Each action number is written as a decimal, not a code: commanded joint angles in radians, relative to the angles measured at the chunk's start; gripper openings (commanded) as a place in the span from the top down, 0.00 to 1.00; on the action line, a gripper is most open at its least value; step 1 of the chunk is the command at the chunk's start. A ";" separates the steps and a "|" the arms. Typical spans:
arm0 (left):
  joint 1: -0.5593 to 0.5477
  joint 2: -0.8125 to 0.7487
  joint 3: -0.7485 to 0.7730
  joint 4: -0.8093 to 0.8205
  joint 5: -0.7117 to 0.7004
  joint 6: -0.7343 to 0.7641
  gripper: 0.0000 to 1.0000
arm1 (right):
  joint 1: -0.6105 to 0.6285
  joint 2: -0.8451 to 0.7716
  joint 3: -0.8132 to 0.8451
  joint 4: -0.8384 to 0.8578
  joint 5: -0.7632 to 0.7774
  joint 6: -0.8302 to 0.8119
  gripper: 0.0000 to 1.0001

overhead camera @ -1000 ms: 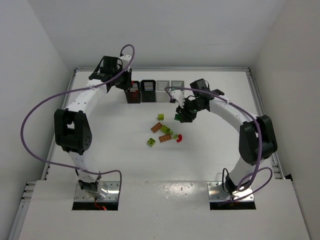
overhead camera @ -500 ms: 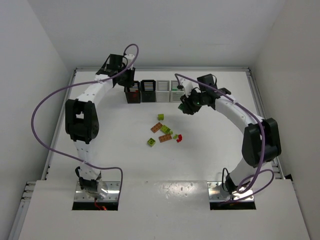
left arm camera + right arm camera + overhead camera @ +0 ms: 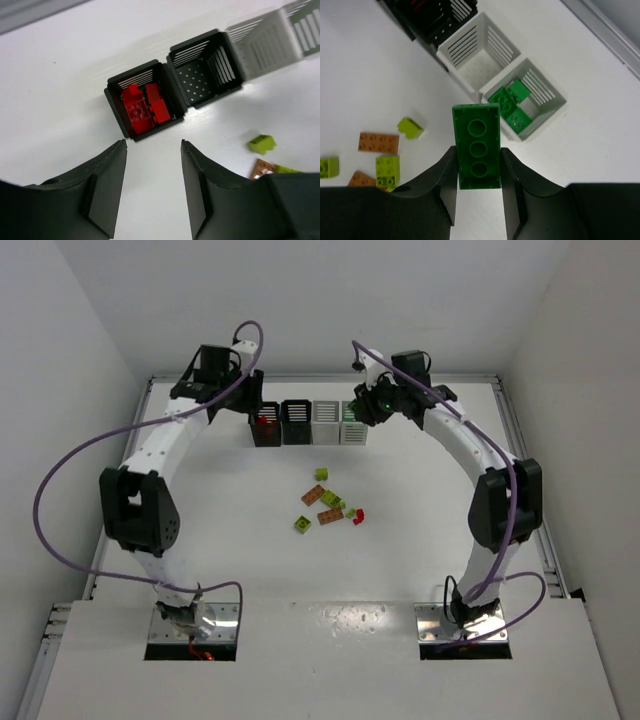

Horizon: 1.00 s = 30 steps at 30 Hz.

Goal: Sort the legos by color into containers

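Note:
Four bins stand in a row at the back: a black bin [image 3: 265, 428] holding red legos [image 3: 145, 105], an empty black bin [image 3: 296, 423], an empty white bin [image 3: 326, 423] and a white bin [image 3: 354, 427] holding green legos [image 3: 510, 104]. My right gripper [image 3: 372, 408] is shut on a green brick [image 3: 476, 127], held studs-down just in front of that white bin [image 3: 545, 92]. My left gripper [image 3: 152, 145] is open and empty, above the table just in front of the red-filled black bin [image 3: 116, 102].
Loose legos lie mid-table: yellow-green ones [image 3: 321, 474] [image 3: 302, 524], orange ones [image 3: 313, 495] [image 3: 330, 516] and a red one [image 3: 358, 517]. Walls close in at the back and sides. Purple cables loop off both arms.
My right gripper has carried the green brick from above the loose pile back toward the right-hand white bin. The left arm's elbow has swung while its gripper stays by the black bins.

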 commanded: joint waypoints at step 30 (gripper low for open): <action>-0.267 -0.518 -0.457 -0.006 0.238 0.200 0.31 | -0.012 0.198 0.284 0.061 0.068 0.154 0.31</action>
